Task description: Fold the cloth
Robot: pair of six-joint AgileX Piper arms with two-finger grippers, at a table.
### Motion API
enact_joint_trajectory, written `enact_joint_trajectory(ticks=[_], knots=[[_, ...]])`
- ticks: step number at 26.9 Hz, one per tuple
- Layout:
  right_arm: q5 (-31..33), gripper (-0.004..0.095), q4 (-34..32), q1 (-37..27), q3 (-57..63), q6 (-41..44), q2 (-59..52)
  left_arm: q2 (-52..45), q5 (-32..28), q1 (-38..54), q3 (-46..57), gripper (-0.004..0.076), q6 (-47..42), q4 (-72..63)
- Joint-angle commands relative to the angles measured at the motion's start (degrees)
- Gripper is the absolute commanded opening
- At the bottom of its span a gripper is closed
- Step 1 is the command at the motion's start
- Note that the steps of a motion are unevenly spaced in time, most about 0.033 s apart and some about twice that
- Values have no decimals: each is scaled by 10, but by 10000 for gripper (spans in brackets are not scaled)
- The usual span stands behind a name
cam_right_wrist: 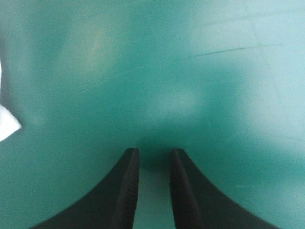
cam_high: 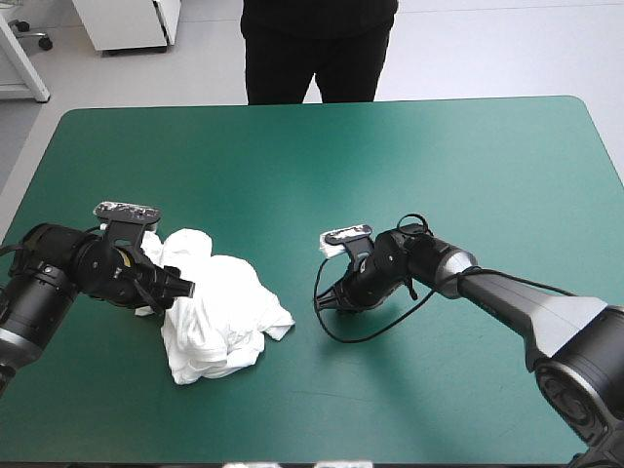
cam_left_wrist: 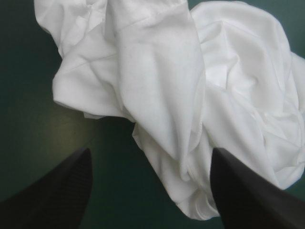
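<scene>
Left gripper point(cam_left_wrist: 150, 151) wide open at crumpled T-shirt point(cam_left_wrist: 162, 86); right gripper point(cam_right_wrist: 153, 151) narrowly parted over desk point(cam_right_wrist: 200, 71).

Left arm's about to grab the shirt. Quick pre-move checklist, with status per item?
1. Left gripper ready: jaws wide open, a fold of the T-shirt below them. Ok.
2. T-shirt spread for folding: it is a crumpled heap. Not ok.
3. Right gripper placed to help: jaws a narrow gap apart, empty, over bare teal-green cover, apart from the T-shirt. Not ok.
4. T-shirt wholly on the table, away from its edges. Ok.
5. Which part the fold belongs to (hem, sleeve or collar). Cannot tell.
</scene>
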Motion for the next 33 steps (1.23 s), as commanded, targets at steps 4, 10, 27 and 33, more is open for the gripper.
enact_joint_trajectory(ticks=[4, 10, 27, 33], knots=[[-5, 229, 7, -3, -15, -3, -21, -8, -13, 0, -18, 507, -3, 0], [3, 230, -33, -6, -17, 28, -26, -8, -13, 0, -18, 507, -3, 0], [120, 230, -173, -320, -34, 26, -215, -8, -15, 0, -18, 484, -2, -10], [164, 229, -177, -369, -61, 14, -319, -4, -22, 0, -18, 474, 7, -51]])
